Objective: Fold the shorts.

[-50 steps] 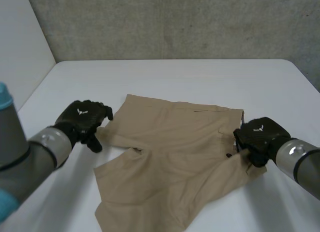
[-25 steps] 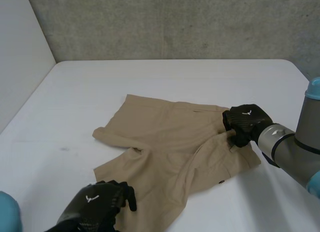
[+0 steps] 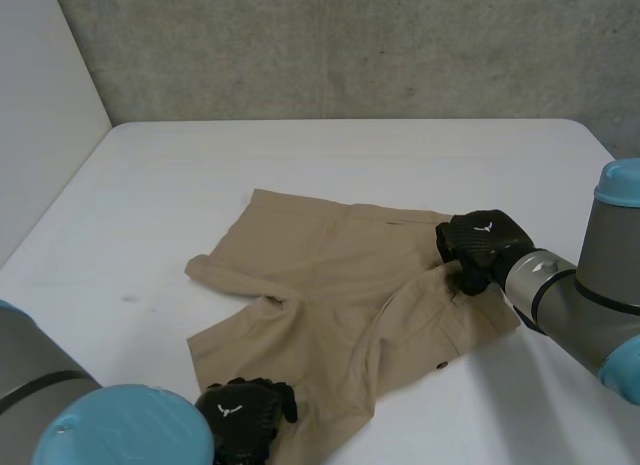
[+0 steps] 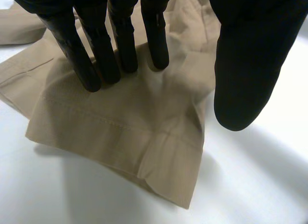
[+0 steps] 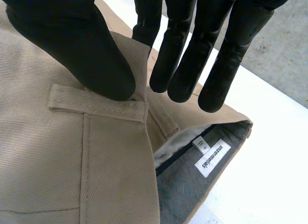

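Left hand [image 3: 243,420] lies flat, its straight fingers [image 4: 96,65] pressing down by the hem of one leg of the tan shorts [image 3: 330,285], thumb [image 4: 248,70] held apart over the white worktop [image 3: 350,155], gripping nothing. Between the two hands the shorts lie spread. Right hand [image 3: 480,247] pinches the waistband [image 5: 120,161], thumb at a belt loop [image 5: 96,104], fingers behind the raised edge, a white label [image 5: 211,158] just past their tips.

One pair of shorts [image 3: 330,305] and one table [image 3: 330,155] are counted. Two black hands are seen: the left hand [image 3: 245,415] and the right hand [image 3: 480,247]. Two white labels are counted inside the waistband — a large label [image 5: 211,158] and a small label [image 5: 198,145] — and two belt loops [image 5: 96,104].
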Controlling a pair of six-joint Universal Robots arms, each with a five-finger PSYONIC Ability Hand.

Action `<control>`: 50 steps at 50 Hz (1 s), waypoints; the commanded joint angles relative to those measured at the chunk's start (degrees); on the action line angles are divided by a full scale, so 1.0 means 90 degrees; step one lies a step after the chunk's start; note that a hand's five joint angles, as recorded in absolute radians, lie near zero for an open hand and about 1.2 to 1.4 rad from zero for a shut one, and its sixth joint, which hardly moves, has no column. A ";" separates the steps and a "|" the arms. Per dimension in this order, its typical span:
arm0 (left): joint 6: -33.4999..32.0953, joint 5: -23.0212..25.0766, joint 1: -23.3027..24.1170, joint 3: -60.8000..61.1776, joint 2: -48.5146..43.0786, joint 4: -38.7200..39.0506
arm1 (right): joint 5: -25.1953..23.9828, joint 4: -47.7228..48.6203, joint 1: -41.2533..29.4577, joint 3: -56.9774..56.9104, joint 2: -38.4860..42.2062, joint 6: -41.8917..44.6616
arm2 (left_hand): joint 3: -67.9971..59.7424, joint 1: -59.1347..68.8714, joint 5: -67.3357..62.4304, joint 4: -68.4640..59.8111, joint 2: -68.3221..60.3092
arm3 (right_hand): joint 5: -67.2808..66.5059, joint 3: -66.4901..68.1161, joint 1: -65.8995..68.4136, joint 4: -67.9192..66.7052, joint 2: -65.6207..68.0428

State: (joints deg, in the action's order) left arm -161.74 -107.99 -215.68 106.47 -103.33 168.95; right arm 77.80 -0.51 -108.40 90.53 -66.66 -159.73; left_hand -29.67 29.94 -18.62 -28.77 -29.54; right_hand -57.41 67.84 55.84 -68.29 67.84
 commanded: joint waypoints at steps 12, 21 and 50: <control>-0.0105 -0.0521 0.0224 -0.0210 -0.0443 0.0417 | 0.0046 0.0077 0.0013 -0.0010 0.0014 0.0042 | -0.4780 0.4750 -0.4897 -0.4880 -0.4794 | -0.1399 0.1351 0.2684 -0.1301 0.1351; -0.1781 -0.0795 -0.0019 -0.0258 0.0697 0.0525 | -0.0002 -0.0235 0.0071 0.0195 -0.0249 0.0549 | -0.5592 0.5562 -0.5709 -0.5693 -0.5607 | -0.1399 0.1351 0.2684 -0.1301 0.1351; -0.4430 0.2408 -0.2549 -0.1908 0.1364 -0.1310 | -0.1633 -0.3702 0.2063 0.1406 -0.3501 0.3734 | -0.5592 0.5562 -0.5709 -0.5693 -0.5607 | -0.1399 0.1351 0.2684 -0.1301 0.1351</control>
State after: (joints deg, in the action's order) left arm -194.90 -92.36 -236.26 94.83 -87.78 160.10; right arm 70.44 -31.10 -92.87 103.48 -94.38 -125.22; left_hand -68.22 65.92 -55.33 -68.69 -68.62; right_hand -57.41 67.84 55.84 -68.30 67.84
